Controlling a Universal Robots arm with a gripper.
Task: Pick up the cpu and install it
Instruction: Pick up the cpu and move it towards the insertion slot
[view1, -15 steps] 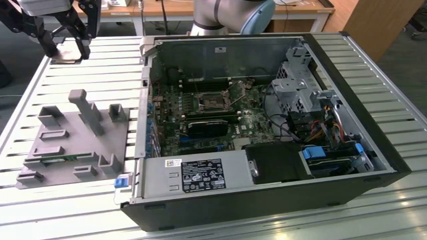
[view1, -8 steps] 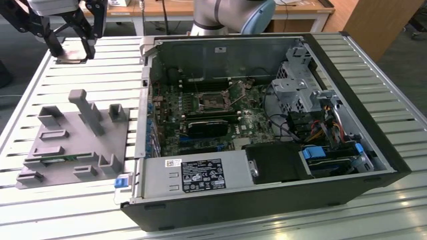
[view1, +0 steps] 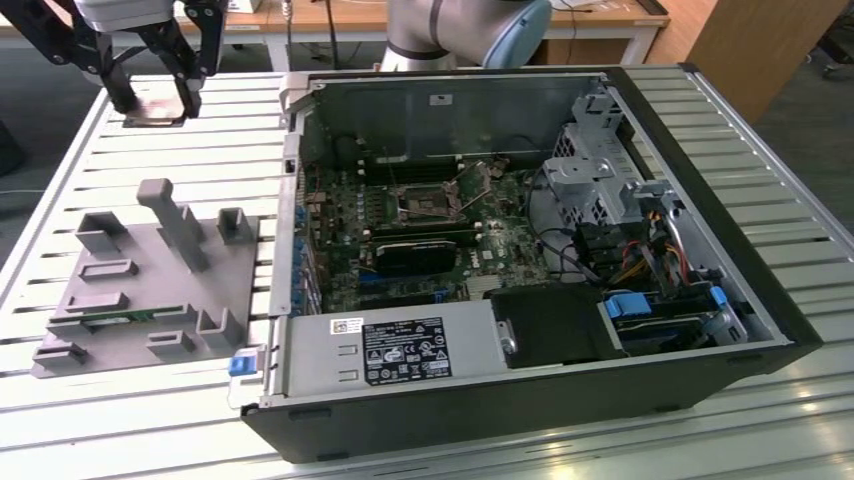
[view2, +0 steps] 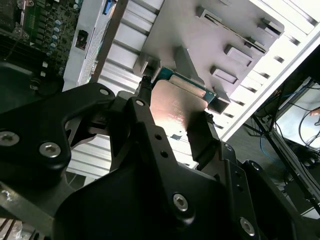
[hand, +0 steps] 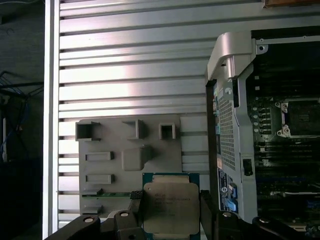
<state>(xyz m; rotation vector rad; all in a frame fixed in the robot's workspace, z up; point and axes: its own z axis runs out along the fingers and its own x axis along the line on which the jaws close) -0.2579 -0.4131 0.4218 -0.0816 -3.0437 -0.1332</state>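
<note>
The cpu (hand: 170, 206), a flat square chip with a silvery top and a green rim, hangs in the air, my gripper (hand: 170, 212) shut on it. Black fingers (hand: 135, 205) press on two opposite edges. The second wrist view shows the same grip on the cpu (view2: 172, 107) from the side. In the exterior view the gripper (view1: 154, 98) is at the far left, raised above the table with the cpu (view1: 154, 104) between its fingers. The motherboard's open socket (view1: 427, 203) lies inside the computer case, well off to the exterior view's right of the gripper.
A grey fixture plate (view1: 147, 290) with upright posts and slots lies on the slatted table (view1: 160, 420), under the gripper in the first wrist view (hand: 130, 150). The open case (view1: 747, 250) holds a power supply box (view1: 400, 350), a black block (view1: 414, 255) and cables.
</note>
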